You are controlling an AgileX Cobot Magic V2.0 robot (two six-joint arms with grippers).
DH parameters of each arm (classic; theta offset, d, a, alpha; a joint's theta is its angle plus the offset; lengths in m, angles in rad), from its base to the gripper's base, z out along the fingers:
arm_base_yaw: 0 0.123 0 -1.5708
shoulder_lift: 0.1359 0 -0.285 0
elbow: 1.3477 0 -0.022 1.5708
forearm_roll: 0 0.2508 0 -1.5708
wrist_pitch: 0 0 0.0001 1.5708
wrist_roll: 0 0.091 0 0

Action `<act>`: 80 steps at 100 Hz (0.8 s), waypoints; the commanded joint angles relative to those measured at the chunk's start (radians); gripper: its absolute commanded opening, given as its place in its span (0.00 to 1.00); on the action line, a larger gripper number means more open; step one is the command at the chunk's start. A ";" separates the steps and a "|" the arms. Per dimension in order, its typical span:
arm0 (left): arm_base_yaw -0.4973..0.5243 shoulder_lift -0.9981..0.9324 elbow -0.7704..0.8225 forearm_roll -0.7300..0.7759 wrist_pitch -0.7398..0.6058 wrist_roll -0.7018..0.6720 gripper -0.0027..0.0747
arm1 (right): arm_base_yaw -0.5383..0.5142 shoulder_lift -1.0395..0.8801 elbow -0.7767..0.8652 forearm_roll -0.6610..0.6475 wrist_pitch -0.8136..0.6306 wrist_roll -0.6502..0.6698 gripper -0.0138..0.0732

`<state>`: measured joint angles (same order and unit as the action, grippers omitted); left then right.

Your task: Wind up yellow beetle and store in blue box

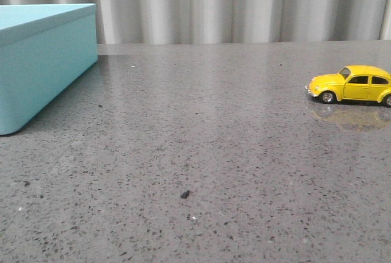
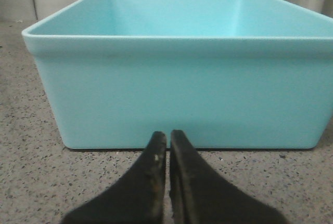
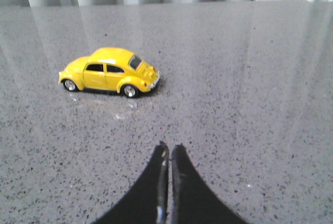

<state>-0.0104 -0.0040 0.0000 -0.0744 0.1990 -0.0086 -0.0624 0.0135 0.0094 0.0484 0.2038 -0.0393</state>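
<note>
Your right gripper (image 3: 169, 148) and left gripper (image 2: 167, 136) are both pressed together holding nothing, so with the yellow beetle (image 1: 350, 84) on its wheels far right, well apart from the blue box (image 1: 43, 61), a clumsy nudge could roll it away

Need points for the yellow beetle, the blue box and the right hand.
yellow beetle (image 3: 108, 72): right wrist view, on the side door.
blue box (image 2: 182, 94): left wrist view, on the near outer wall.
right hand (image 3: 169, 154): right wrist view, between the closed fingertips.
</note>
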 commanded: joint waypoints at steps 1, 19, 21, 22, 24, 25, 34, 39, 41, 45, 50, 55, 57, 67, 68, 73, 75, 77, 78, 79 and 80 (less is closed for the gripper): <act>-0.005 -0.032 0.025 -0.011 -0.086 -0.008 0.01 | -0.001 0.013 0.022 -0.011 -0.097 -0.007 0.09; -0.005 -0.032 0.025 -0.011 -0.086 -0.008 0.01 | -0.001 0.013 0.022 -0.011 -0.174 -0.007 0.09; -0.005 -0.032 0.025 -0.011 -0.086 -0.008 0.01 | -0.001 0.013 0.022 -0.011 -0.184 -0.007 0.09; -0.005 -0.032 0.025 -0.011 -0.086 -0.008 0.01 | -0.001 0.013 0.022 -0.011 -0.191 -0.007 0.09; -0.005 -0.032 0.025 -0.011 -0.086 -0.008 0.01 | -0.001 0.013 0.022 -0.011 -0.198 -0.007 0.09; -0.005 -0.032 0.025 -0.011 -0.086 -0.008 0.01 | -0.001 0.013 0.022 -0.011 -0.204 -0.007 0.09; -0.005 -0.032 0.025 -0.011 -0.086 -0.008 0.01 | -0.001 0.013 0.022 -0.011 -0.204 -0.007 0.09; -0.005 -0.032 0.025 -0.011 -0.086 -0.008 0.01 | -0.001 0.013 0.022 -0.011 -0.204 -0.007 0.09; -0.005 -0.032 0.025 -0.011 -0.086 -0.008 0.01 | -0.001 0.013 0.022 -0.011 -0.204 -0.007 0.09; -0.005 -0.032 0.025 -0.011 -0.086 -0.008 0.01 | -0.001 0.013 0.022 -0.011 -0.199 -0.007 0.09; -0.005 -0.032 0.025 -0.011 -0.086 -0.008 0.01 | -0.001 0.013 0.022 -0.011 -0.198 -0.007 0.09; -0.005 -0.032 0.025 -0.011 -0.086 -0.008 0.01 | -0.001 0.013 0.022 -0.011 -0.198 -0.007 0.09; -0.005 -0.032 0.025 -0.011 -0.086 -0.008 0.01 | -0.001 0.013 0.022 -0.011 -0.198 -0.007 0.09; -0.005 -0.032 0.025 -0.011 -0.086 -0.008 0.01 | -0.001 0.013 0.022 -0.011 -0.204 -0.007 0.09; -0.005 -0.032 0.025 -0.011 -0.086 -0.008 0.01 | -0.001 0.013 0.022 -0.011 -0.204 -0.007 0.09; -0.005 -0.032 0.025 -0.011 -0.086 -0.008 0.01 | -0.001 0.013 0.022 -0.011 -0.204 -0.007 0.09; -0.005 -0.032 0.025 -0.011 -0.086 -0.008 0.01 | -0.001 0.013 0.022 -0.011 -0.204 -0.007 0.09; -0.005 -0.032 0.025 -0.011 -0.086 -0.008 0.01 | -0.001 0.013 0.022 -0.011 -0.204 -0.007 0.09; -0.005 -0.032 0.025 -0.011 -0.086 -0.008 0.01 | -0.001 0.013 0.022 -0.011 -0.204 -0.007 0.09; -0.005 -0.032 0.025 -0.011 -0.086 -0.008 0.01 | -0.001 0.013 0.022 -0.011 -0.204 -0.007 0.09; -0.005 -0.032 0.025 -0.011 -0.086 -0.008 0.01 | -0.001 0.013 0.022 -0.011 -0.204 -0.007 0.09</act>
<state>-0.0104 -0.0040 0.0000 -0.0744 0.1972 -0.0086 -0.0624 0.0135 0.0094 0.0463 0.0860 -0.0393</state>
